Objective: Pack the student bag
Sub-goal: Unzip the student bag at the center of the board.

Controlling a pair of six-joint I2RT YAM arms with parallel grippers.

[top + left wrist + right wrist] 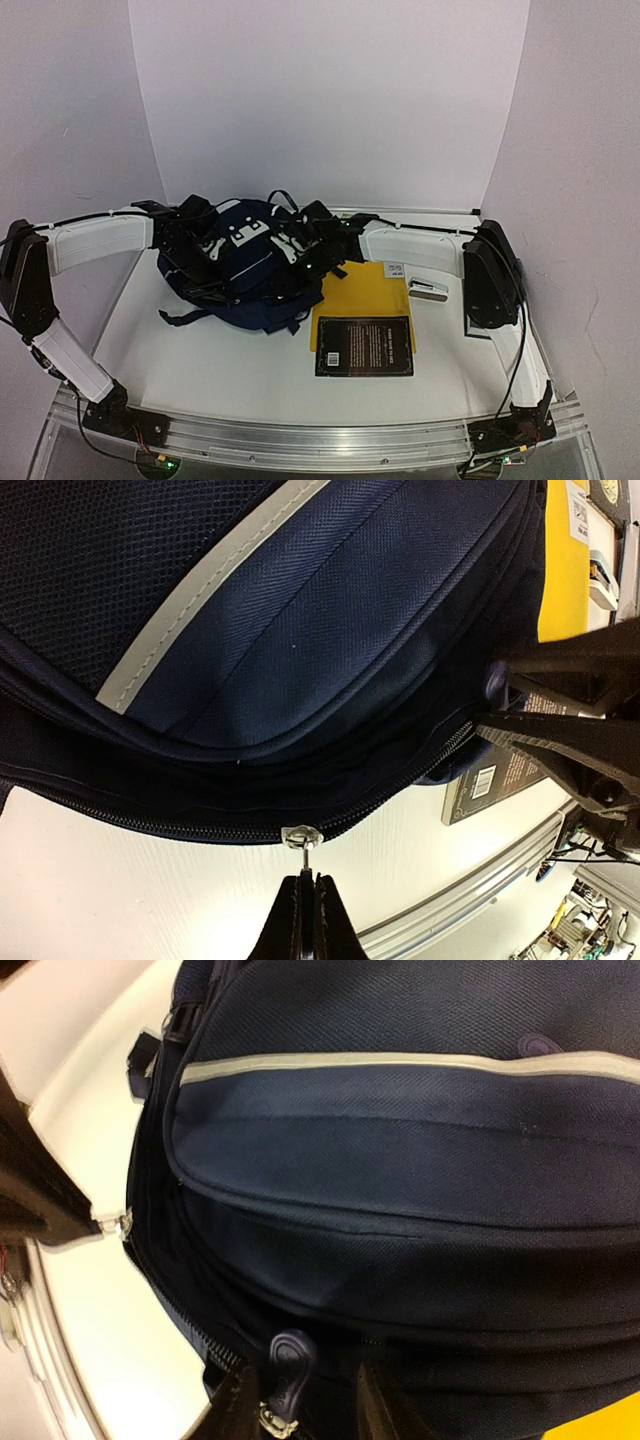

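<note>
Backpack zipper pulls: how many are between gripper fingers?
2. A metal pull pinched by the left gripper; a navy pull between the fingers of the right gripper. Others may be hidden.

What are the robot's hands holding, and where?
Left gripper pinches the metal zipper pull of the student bag. Right gripper straddles a navy zipper tab; a firm hold cannot be told.

Left arm (95,245): forearm reaches inward from the left.
Left gripper (305,882): jaws pressed together, pinching a metal zipper pull (300,837).
Right arm (415,250): forearm reaches inward from the right.
Right gripper (310,1395): jaws partly apart.
</note>
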